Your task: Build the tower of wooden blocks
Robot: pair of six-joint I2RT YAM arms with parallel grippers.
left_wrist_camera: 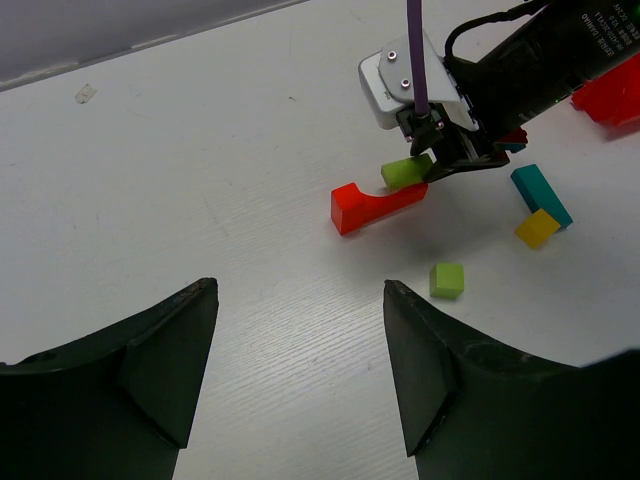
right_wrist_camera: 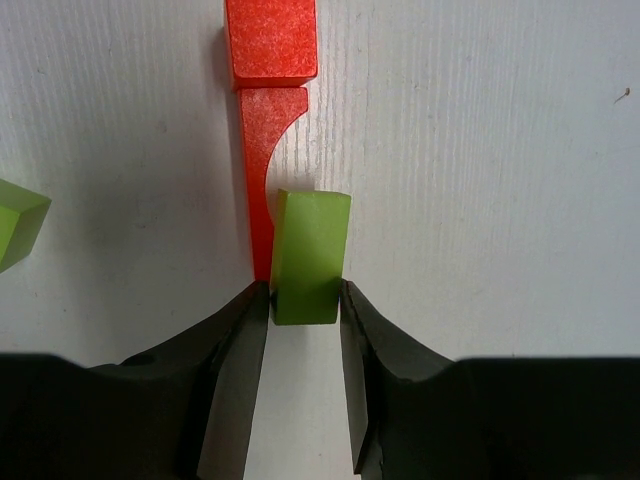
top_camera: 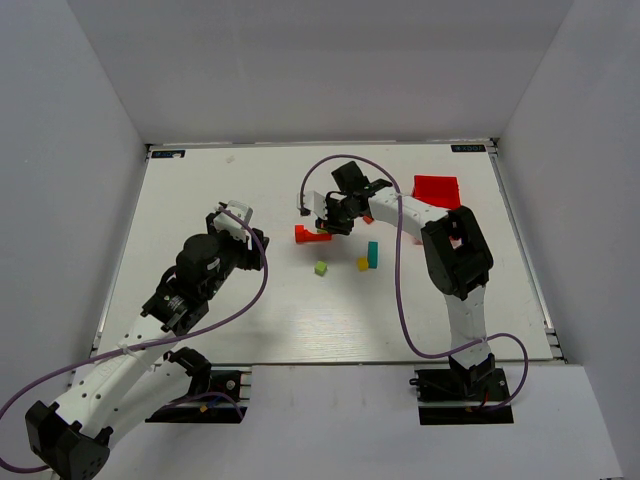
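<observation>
My right gripper [right_wrist_camera: 305,300] is shut on a lime-green block [right_wrist_camera: 310,255], its jaws pressed on both sides. It holds the block right beside the red arch piece [right_wrist_camera: 265,120], which lies on its side on the table. In the top view the right gripper [top_camera: 333,222] is at the arch [top_camera: 311,235]. A second lime-green cube [top_camera: 320,268], a yellow cube [top_camera: 362,264] and a teal bar [top_camera: 372,254] lie loose just in front. My left gripper [left_wrist_camera: 300,370] is open and empty, well short of the blocks. I cannot make out the orange piece.
A larger red bin [top_camera: 437,190] sits at the back right behind the right arm. The right arm's purple cable loops above the arch. White walls close in the table on three sides.
</observation>
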